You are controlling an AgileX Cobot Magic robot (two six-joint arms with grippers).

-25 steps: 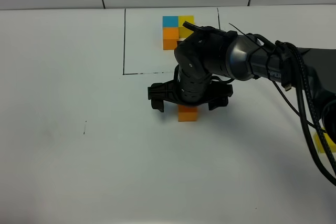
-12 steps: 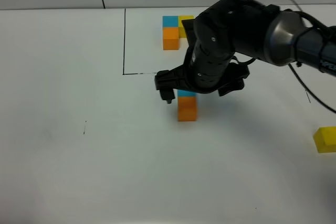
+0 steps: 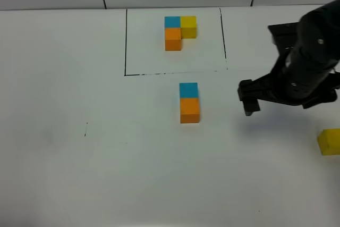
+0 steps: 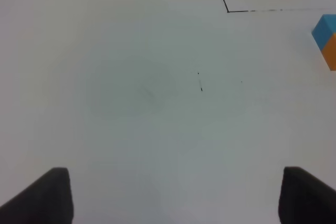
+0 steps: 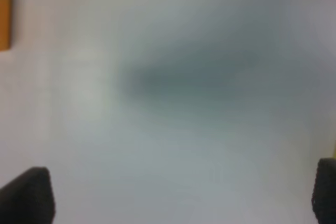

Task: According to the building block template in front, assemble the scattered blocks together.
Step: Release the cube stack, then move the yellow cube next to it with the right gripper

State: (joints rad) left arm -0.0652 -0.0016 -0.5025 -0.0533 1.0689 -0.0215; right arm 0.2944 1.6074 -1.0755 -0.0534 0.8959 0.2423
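Observation:
The template sits inside a thin black drawn rectangle (image 3: 126, 41) at the back: blue cube (image 3: 171, 22), yellow cube (image 3: 188, 25) and orange cube (image 3: 172, 39) in an L. In front of the frame a loose blue cube (image 3: 188, 90) touches a loose orange cube (image 3: 189, 110), blue on the far side. The loose yellow cube (image 3: 329, 142) lies alone at the right edge. My right gripper (image 3: 284, 99) hovers open and empty between the pair and the yellow cube. My left gripper (image 4: 178, 198) is open and empty over bare table, and is out of the exterior view.
The white table (image 3: 79, 174) carries a small pen mark (image 3: 85, 129) at the left. The left wrist view shows the frame's corner (image 4: 228, 10) and the blue-orange pair (image 4: 326, 32) at its edge. The right wrist view is blurred; the pair (image 5: 4, 19) shows at its edge.
My right gripper has let go of the blue cube beside the orange one, lifted and moved right, away from the pair. The yellow cube has come fully into view.

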